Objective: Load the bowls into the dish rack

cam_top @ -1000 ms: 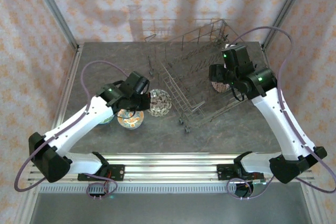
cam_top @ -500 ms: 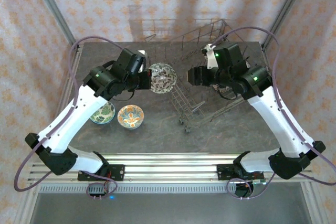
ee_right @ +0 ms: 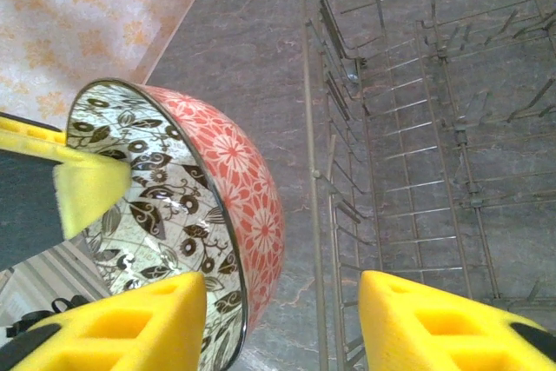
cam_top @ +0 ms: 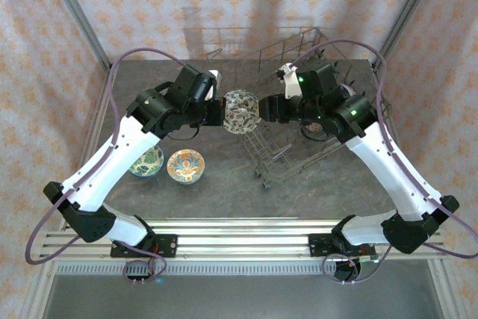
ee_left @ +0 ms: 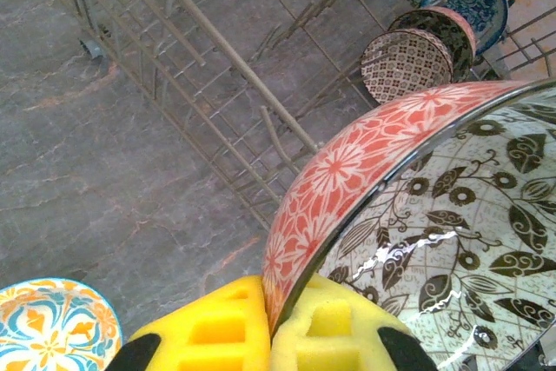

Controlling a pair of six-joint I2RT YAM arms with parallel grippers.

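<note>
Grey stone-look surface (cam_top: 314, 184). Large grey wire dish rack (cam_top: 272, 156) at 1 o'clock on it, with three patterned bowls (ee_left: 406, 62) standing inside. Round ceramic bowl, red floral outside, leaf-patterned inside (cam_top: 242, 110), in air over rack's 9 o'clock edge, tipped on side. Orange-teal bowl (cam_top: 185, 166) and green bowl (cam_top: 146, 160) on surface at 8 o'clock. Left fingers (ee_left: 321, 336) clenched on held bowl's rim. Right fingers (ee_right: 434, 319) spread astride opposite rim, outer one clear of wall.

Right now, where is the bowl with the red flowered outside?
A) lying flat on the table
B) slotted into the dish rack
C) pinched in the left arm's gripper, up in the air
C: the left gripper is clamped on the rim of the red-flowered bowl, holding it aloft.
</note>
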